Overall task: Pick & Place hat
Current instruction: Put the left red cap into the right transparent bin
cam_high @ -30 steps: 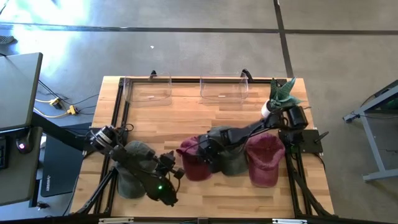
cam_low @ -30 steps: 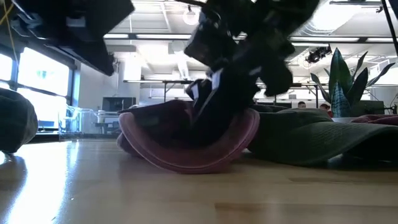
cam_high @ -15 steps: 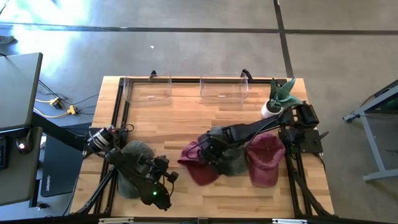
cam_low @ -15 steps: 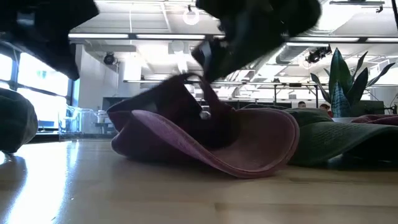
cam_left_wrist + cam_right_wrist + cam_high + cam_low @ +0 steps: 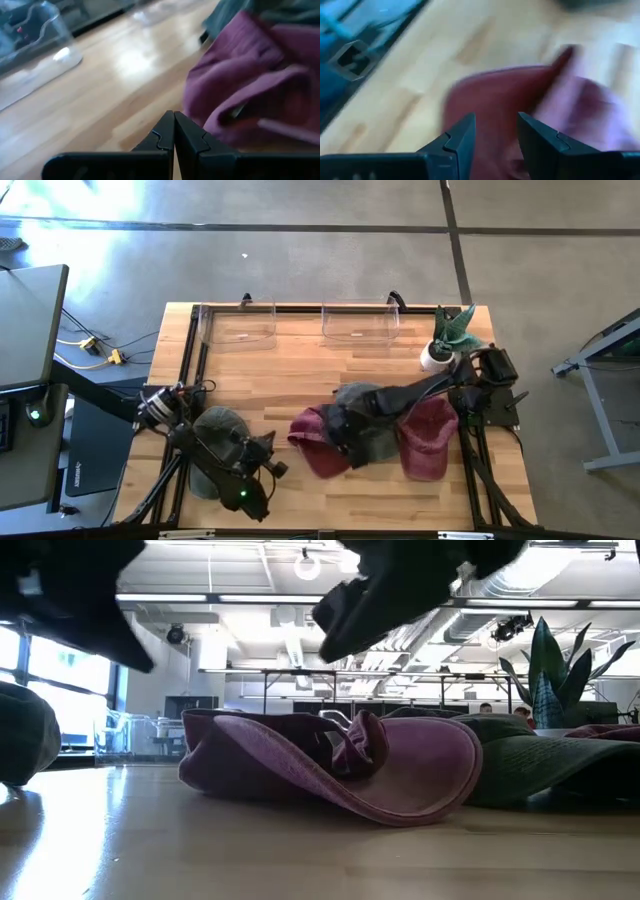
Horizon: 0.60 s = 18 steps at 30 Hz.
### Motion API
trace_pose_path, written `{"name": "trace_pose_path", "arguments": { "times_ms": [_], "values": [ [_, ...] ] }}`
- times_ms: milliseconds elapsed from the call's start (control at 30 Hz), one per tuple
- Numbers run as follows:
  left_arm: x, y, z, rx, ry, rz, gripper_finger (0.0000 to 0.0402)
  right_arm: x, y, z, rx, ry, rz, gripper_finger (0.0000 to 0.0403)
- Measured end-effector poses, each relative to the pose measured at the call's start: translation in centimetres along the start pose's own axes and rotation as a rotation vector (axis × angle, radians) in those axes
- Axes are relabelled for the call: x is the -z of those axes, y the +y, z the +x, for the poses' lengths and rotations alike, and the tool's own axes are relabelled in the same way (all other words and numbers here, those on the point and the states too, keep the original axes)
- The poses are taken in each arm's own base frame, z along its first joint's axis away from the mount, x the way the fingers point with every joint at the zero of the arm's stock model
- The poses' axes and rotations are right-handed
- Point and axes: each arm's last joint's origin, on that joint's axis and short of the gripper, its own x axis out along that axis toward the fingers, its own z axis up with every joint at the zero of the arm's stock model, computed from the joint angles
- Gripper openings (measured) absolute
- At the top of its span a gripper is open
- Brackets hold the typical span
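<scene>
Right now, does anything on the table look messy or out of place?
Yes. The maroon hat lies crumpled and upturned, its brim curling off the table, overlapping the grey hat. The open right tool hangs just above it.

A maroon cap (image 5: 315,442) with a paler pinkish-purple brim is seen at the middle of the light wooden surface (image 5: 280,370), whose planks are marked by darker grain streaks. Beside it an olive-green hat (image 5: 372,435) is shown, and next to that a dusty-red cap (image 5: 428,438). A grey-green hat (image 5: 212,442) is seen under the black left arm. Two clear bins (image 5: 238,326) are tinted only by reflections. A white pot with a green plant (image 5: 452,330) is shown by the black frame.
</scene>
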Motion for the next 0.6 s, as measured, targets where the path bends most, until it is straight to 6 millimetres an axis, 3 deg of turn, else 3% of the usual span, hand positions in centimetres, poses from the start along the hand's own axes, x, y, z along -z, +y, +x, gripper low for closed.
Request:
{"name": "trace_pose_path", "arguments": {
  "times_ms": [167, 333, 500, 600],
  "values": [
    [-0.5, -0.6, 2.5, -0.026, 0.0, 0.016, 0.0, 1.1, 3.5, 0.7, 0.028, 0.048, -0.006, 0.0138],
    [-2.6, -0.3, 6.0, -0.137, 0.181, 0.183, 0.0018, 4.2, 7.4, 0.7, 0.132, 0.134, -0.005, 0.0138],
    [-6.3, 1.1, 9.1, -0.166, 0.377, 0.288, 0.0064, 6.8, 9.9, -1.2, 0.224, 0.094, 0.015, 0.0138],
    [-7.9, 1.3, 11.3, -0.123, 0.417, 0.34, 0.0066, 7.7, 10.6, -2.8, 0.229, 0.024, 0.0, 0.0138]
  ]
}}
